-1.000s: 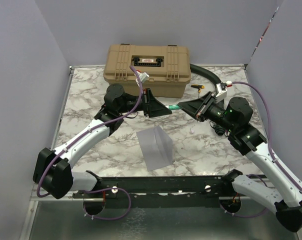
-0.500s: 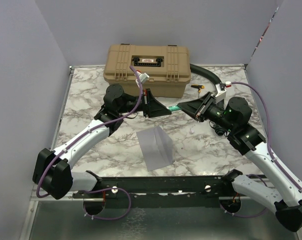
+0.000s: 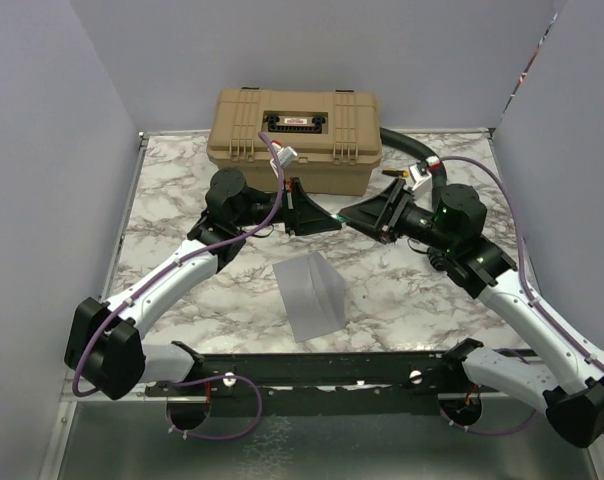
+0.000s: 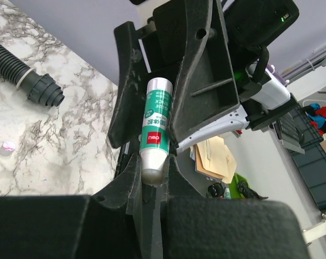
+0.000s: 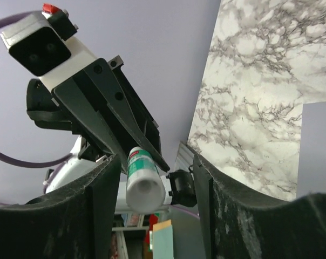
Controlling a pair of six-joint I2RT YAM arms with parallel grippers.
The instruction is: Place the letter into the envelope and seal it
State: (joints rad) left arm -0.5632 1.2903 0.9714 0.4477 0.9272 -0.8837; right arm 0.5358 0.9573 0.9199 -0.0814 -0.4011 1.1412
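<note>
The grey-lavender envelope (image 3: 312, 295) lies on the marble table near the front, one edge lifted. The letter is not in view. Above the table's middle the two grippers meet tip to tip. My left gripper (image 3: 332, 221) (image 4: 153, 164) is shut on the white end of a green-and-white glue stick (image 4: 155, 129). My right gripper (image 3: 350, 214) (image 5: 155, 162) is open, its fingers (image 4: 201, 70) standing on either side of the stick's other end (image 5: 143, 175) with a gap on the right side.
A tan hard case (image 3: 295, 138) stands at the back of the table, just behind the grippers. A black corrugated hose (image 3: 414, 152) (image 4: 22, 70) curves along the back right. Purple walls close in both sides.
My left gripper has shut on the glue stick. My right gripper has opened off it, and the right arm has turned and shifted slightly left.
</note>
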